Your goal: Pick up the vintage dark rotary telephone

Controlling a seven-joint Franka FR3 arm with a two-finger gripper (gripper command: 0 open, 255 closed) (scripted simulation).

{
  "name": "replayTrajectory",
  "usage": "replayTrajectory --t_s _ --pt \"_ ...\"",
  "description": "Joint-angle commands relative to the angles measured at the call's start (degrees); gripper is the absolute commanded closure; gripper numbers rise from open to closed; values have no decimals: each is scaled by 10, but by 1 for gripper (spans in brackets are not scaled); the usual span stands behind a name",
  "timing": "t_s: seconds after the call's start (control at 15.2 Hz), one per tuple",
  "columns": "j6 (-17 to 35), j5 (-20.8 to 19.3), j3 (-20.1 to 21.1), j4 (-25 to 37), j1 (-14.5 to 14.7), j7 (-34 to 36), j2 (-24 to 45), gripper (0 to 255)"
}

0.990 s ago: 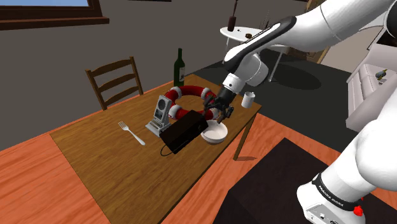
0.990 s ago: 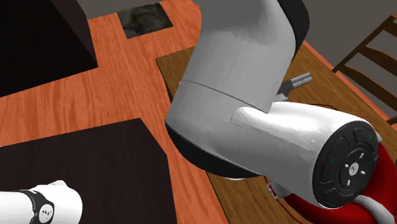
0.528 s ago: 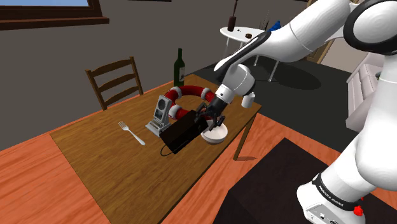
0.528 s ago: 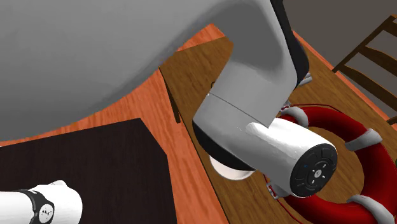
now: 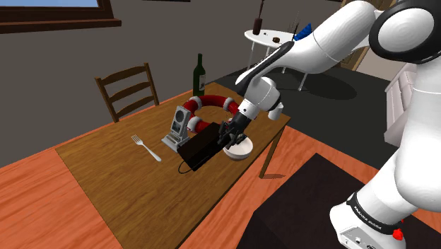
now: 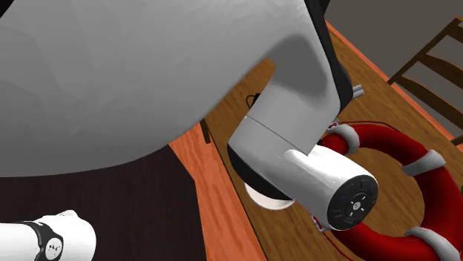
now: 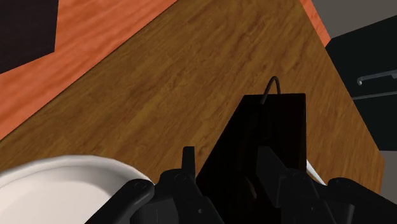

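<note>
The dark telephone (image 5: 201, 146) is a black boxy shape lying on the wooden table (image 5: 113, 170), with a thin cord at its near end. My black gripper (image 5: 227, 134) is down at its far end, beside a white bowl (image 5: 239, 148). In the wrist view the telephone (image 7: 267, 127) runs away from the hand and its near end sits between the two fingers (image 7: 188, 159), which stand apart. The gripper (image 7: 222, 167) is still open at the telephone, which rests on the table (image 7: 159, 76). The bowl (image 7: 57, 184) lies just beside the fingers.
A red and white life ring (image 5: 212, 103) lies behind the telephone, with a dark bottle (image 5: 199, 74) beyond it. A grey device (image 5: 178, 127) and a fork (image 5: 146, 148) lie nearby, a cup (image 5: 275, 110) at the table's corner, a chair (image 5: 127, 88) behind.
The arm has come down and toward the shoulder view's left, bringing the hand onto the telephone's end. The fingers stood apart before and have not yet closed on it.
</note>
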Motion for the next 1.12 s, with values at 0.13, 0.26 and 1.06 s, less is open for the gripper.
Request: replayTrajectory --t_s 0.13,0.26,1.06 --pt "0 0 0 0 0 0 0 255" --pt "0 0 0 0 0 0 0 255" --pt "-30 -37 -10 -14 4 51 -62 255"
